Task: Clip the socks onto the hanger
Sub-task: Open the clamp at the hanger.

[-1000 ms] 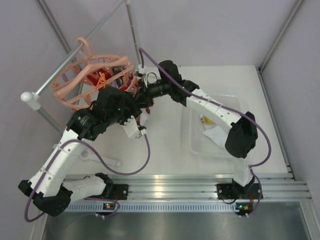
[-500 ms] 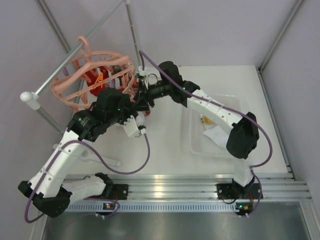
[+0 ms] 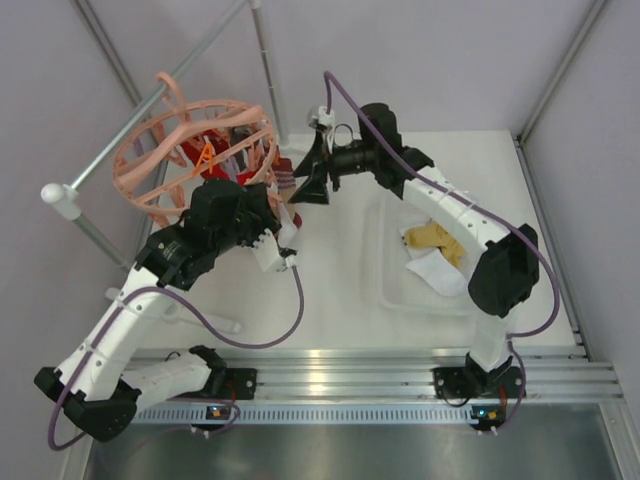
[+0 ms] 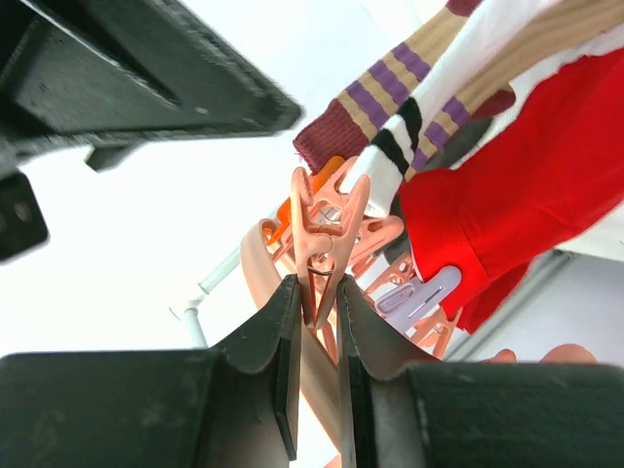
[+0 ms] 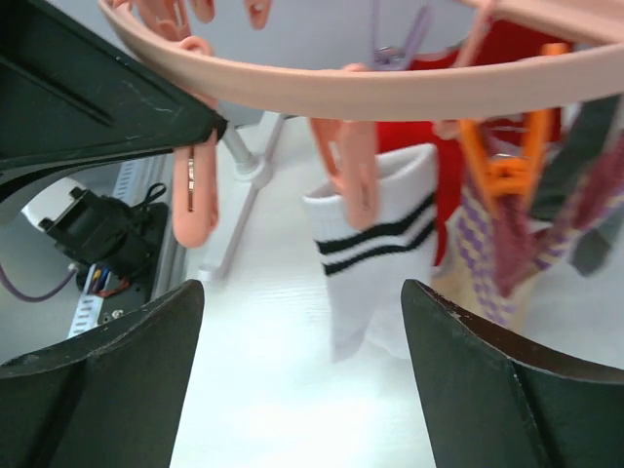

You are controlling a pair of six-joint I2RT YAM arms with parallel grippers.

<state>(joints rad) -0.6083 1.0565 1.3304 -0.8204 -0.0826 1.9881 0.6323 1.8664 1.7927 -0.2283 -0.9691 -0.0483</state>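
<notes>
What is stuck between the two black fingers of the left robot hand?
A peach-pink clip of the hanger. The left wrist view shows the left gripper pinching the clip's lower end.

Bright even light; overexposed white backgrounds; near jaws blurred.

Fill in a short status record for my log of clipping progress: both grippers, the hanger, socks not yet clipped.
left gripper: shut on a peach clip of the hanger
right gripper: open, holding nothing
hanger: carries a striped white sock and a red sock, among others
tray: yellow sock and white sock lie in it, unclipped
</notes>
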